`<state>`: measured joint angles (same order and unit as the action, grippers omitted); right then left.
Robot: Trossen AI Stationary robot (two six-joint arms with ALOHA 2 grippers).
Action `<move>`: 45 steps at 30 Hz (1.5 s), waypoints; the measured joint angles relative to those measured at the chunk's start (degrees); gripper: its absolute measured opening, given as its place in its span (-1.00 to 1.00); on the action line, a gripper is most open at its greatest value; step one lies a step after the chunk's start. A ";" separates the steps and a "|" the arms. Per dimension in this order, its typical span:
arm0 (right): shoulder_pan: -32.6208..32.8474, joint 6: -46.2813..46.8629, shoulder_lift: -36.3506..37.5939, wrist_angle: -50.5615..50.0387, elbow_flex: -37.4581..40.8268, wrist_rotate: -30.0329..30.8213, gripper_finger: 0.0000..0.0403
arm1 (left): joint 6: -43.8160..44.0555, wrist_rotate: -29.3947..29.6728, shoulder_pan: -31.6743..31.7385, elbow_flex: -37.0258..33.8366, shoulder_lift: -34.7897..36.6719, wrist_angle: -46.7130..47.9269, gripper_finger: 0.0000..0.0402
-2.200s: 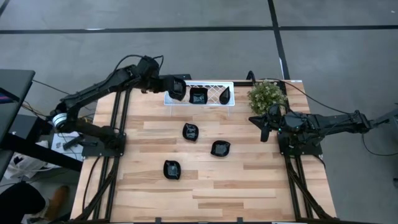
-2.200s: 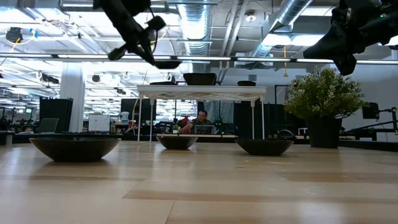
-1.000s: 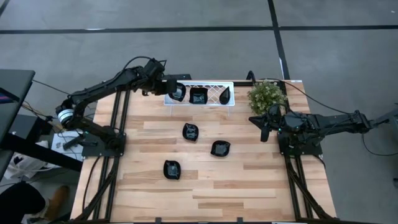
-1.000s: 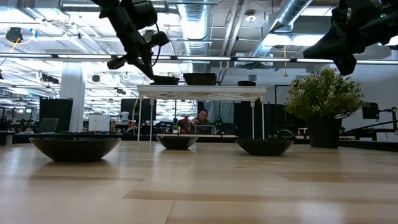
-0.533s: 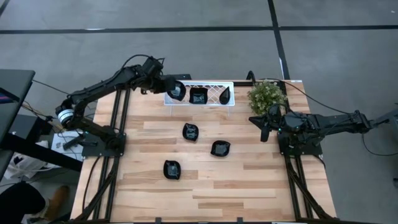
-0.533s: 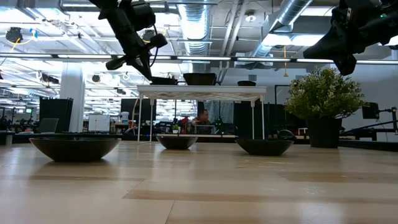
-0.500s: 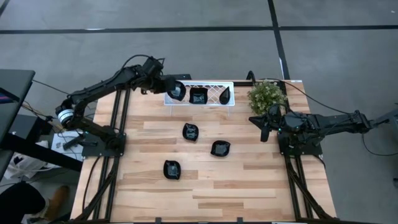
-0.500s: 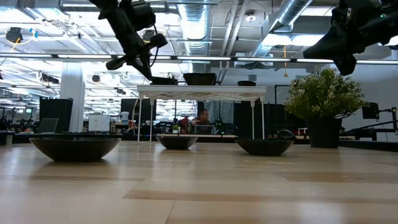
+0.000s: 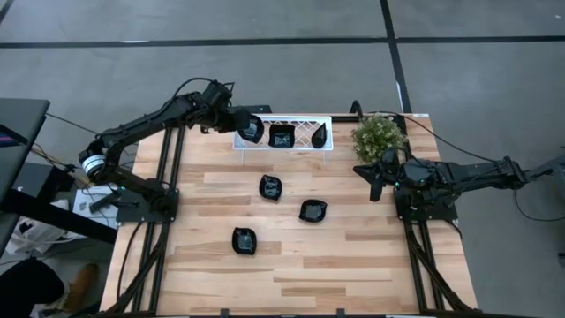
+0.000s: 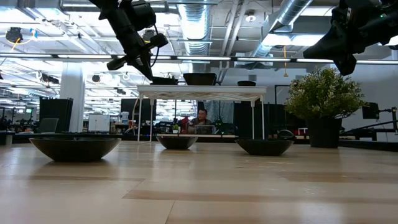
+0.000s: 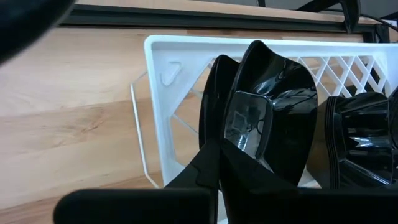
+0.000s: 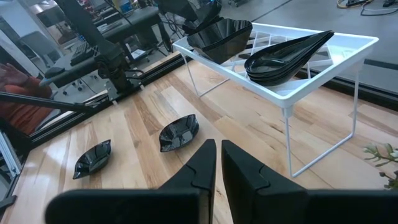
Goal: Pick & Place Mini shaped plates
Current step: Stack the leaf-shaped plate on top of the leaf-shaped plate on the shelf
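The white lattice tray [image 9: 300,141] stands at the table's far edge. On it lie a squarish black mini plate [image 9: 281,136] and a teardrop one [image 9: 320,134]. My left gripper [image 9: 247,130] is over the tray's left end, shut on another black plate [image 11: 264,118]. Three more plates rest bottom-down on the wood: [image 9: 269,186], [image 9: 312,210], [image 9: 244,240]. My right gripper [image 9: 375,184] hangs shut and empty near the table's right edge, beside the plant. My left gripper pinches the plate's rim [image 11: 229,144] between its two fingers, one on the inner face, one on the underside. The fingers slant down from the table's left. The plate [image 10: 165,80] sits at the level of the tray's top; I cannot tell whether it rests there.
A green plant [image 9: 380,134] in a dark pot stands at the far right corner, close to my right gripper. The nearest strip of the wooden table [image 9: 353,274] is bare boards. A person sits far behind the table in the low view [image 10: 200,119].
My left gripper has come down with the plate from above the tray to the level of its top at the left end, then held still there, shut on the plate throughout.
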<state>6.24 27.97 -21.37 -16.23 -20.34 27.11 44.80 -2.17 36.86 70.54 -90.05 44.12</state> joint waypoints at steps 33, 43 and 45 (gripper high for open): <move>0.00 0.00 0.02 0.02 -0.01 -0.02 -0.89 | -0.13 -1.61 -3.09 -0.04 8.93 1.39 -0.49; 0.00 0.01 0.02 0.02 -0.01 -0.01 -0.89 | 14.07 1.33 -24.34 -0.02 14.49 4.12 -0.50; 0.00 0.02 0.00 0.02 0.00 -0.02 -0.89 | 19.08 3.11 -29.43 -0.02 14.28 4.15 -0.50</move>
<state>6.24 27.98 -21.36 -16.21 -20.34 27.09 63.88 0.93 7.43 70.52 -75.77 48.27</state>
